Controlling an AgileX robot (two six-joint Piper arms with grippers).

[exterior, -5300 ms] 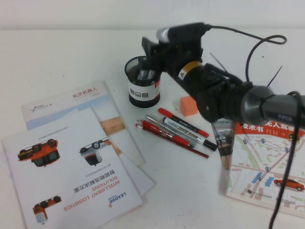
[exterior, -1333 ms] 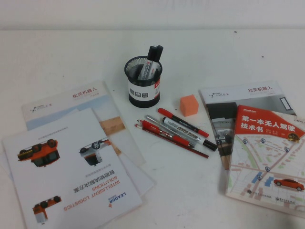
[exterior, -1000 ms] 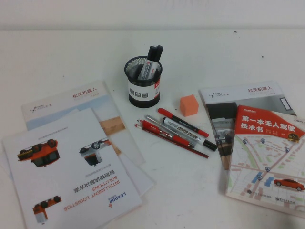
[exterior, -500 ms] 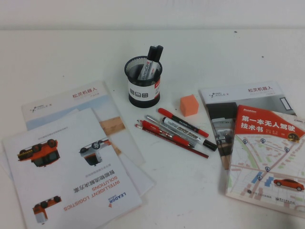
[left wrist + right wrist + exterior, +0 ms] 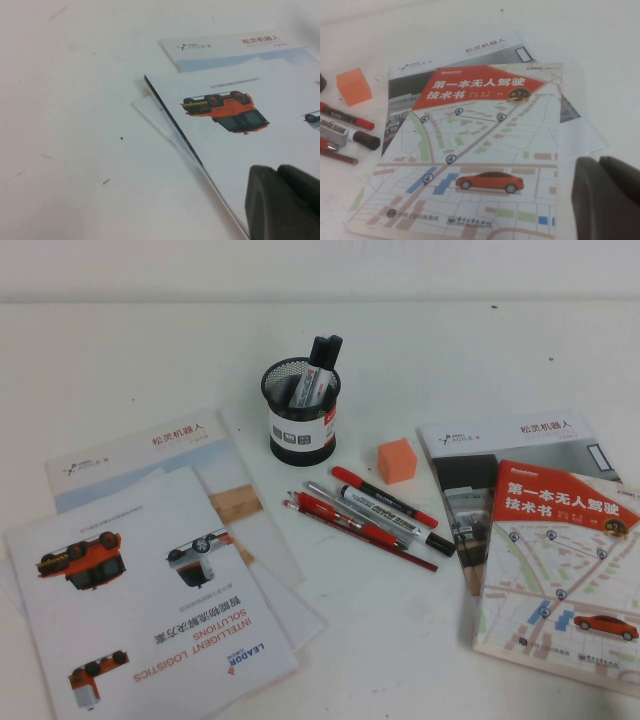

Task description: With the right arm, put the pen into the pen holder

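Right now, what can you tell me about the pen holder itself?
The pen holder is a black wire-mesh cup with a white label band around its lower half. It stands upright on the white table, beyond the loose pens. Two dark-capped markers lean inside it, poking above the rim. Neither claw is near it.

An orange cube (image 5: 397, 460) sits before me between brochures (image 5: 150, 570) at left and a red-covered book (image 5: 560, 560) at right.

Right arm is gone from over the holder (image 5: 303, 410), out of high view; right claw (image 5: 607, 197) now sits short of the map book (image 5: 470, 160). Two dark pens (image 5: 318, 368) now stand in the holder.
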